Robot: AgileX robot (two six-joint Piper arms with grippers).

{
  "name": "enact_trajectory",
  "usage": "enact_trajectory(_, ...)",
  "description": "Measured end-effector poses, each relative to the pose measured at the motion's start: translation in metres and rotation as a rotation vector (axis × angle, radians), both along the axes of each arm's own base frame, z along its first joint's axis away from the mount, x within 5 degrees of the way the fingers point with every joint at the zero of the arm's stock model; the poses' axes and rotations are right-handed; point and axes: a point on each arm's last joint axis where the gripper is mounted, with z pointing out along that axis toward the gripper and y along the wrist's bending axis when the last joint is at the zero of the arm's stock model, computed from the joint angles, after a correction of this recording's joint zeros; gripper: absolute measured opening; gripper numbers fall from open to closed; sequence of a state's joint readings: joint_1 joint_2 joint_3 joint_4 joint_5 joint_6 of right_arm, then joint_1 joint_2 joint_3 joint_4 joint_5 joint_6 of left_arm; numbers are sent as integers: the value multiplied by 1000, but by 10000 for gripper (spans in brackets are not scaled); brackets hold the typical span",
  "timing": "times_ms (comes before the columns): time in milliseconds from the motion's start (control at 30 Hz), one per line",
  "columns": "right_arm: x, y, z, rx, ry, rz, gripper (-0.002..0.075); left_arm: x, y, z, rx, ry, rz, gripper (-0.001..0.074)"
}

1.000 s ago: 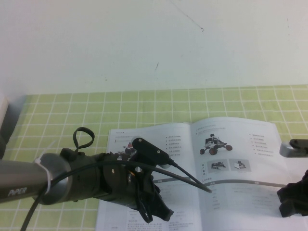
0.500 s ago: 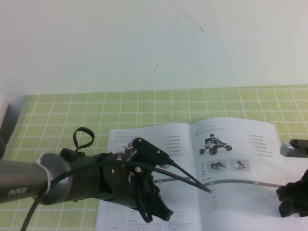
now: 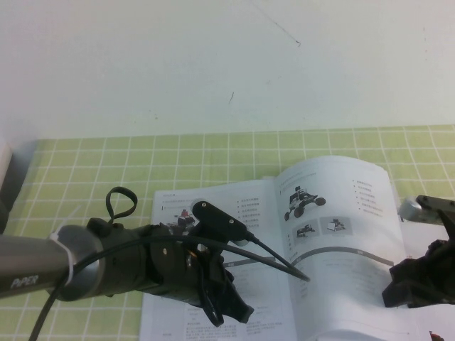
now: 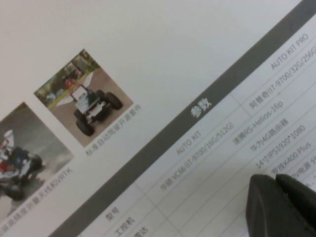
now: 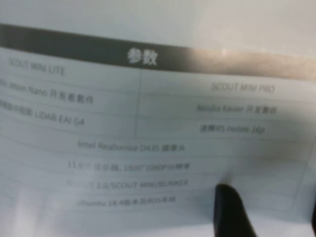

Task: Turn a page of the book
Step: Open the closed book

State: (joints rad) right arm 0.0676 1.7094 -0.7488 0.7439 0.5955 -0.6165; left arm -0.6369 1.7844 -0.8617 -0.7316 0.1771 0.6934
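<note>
The book (image 3: 213, 323) lies open on the green grid mat. Its right-hand page (image 3: 334, 220), printed with a black-and-white rover, two small photos and a grey-barred table, bows up off the book. My right gripper (image 3: 399, 291) is at that page's lower right edge. In the right wrist view the fingers (image 5: 232, 212) stand apart against the printed face of the page (image 5: 148, 123), and the gripper (image 5: 271, 210) is open. My left gripper (image 3: 238, 312) is shut and rests tip-down on the left-hand page, as the left wrist view (image 4: 276, 180) shows.
The green grid mat (image 3: 106, 163) covers the table up to a plain white wall behind it. A pale object (image 3: 4, 177) stands at the far left edge. The left arm's black cables (image 3: 277, 263) reach across the book's fold.
The right gripper has moved left and the rover page has lifted and bowed toward the fold. The left arm has stayed put on the left-hand page.
</note>
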Motion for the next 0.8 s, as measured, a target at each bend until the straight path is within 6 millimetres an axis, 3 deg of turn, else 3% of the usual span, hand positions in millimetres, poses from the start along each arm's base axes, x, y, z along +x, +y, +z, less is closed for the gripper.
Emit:
enact_trajectory(600,6,9,4,106,-76,4,307,0,0,0,0,-1,1,-4)
enact_trajectory(700,5,7,7,82,-98,32,248,0,0,0,-2,1,5,-4)
enact_trajectory(800,1,3,24,32,-155,62,152,0,0,0,-1,0,3,-4)
